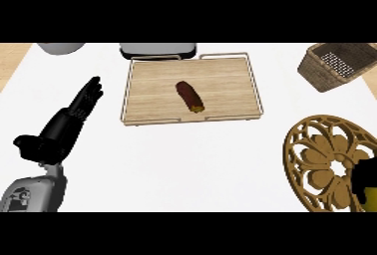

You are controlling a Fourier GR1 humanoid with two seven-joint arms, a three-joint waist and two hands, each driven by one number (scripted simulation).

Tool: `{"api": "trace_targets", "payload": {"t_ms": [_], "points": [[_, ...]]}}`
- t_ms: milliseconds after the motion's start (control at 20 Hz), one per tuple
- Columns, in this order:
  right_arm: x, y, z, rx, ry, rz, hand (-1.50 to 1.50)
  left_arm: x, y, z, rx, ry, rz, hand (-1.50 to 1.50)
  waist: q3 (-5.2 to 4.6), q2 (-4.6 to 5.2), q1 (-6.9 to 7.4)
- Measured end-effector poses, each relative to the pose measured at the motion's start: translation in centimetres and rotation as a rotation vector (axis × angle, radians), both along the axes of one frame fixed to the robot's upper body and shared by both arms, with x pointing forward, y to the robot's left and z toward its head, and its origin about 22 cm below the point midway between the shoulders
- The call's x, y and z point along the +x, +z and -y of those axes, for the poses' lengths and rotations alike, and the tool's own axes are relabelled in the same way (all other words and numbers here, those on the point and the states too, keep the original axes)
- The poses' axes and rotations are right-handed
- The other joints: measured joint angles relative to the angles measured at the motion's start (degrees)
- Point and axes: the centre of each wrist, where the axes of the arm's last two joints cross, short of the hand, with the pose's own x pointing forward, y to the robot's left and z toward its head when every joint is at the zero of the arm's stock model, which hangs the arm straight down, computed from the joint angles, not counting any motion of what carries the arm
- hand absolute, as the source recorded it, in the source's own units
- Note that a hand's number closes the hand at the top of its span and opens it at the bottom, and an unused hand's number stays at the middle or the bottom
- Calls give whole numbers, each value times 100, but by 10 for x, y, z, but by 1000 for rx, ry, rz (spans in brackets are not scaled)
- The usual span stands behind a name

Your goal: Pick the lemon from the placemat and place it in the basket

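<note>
Left hand lies over the surface's left side, fingers straight and released, holding nothing; judged resting. Right hand partly in view at the right edge, at the lemon. Lemon: only a yellow sliver at the right edge, partly hidden by the hand's dark fingers, sitting on the ornate round placemat at the near right corner. Wicker basket stands at the far right corner, up the same side, so likely a right-hand job. Wooden tray at far centre holds a dark brown vegetable, a distractor.

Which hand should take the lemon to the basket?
Right: the right hand is at the lemon on the placemat, with the basket on that side; the left hand sits far left.
</note>
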Motion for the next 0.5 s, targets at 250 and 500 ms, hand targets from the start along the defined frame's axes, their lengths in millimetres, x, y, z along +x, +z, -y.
{"api": "trace_targets", "payload": {"t_ms": [250, 500], "points": [[-9, 22, 39, 226, 14, 11, 150, -6, -4, -3, -1, 12, -5, 0, -6, -9, -74], [-13, 56, 67, 445, -30, 72, 150, -9, -6, -5, 3, 22, -9, 0, -17, -18, -139]]}}
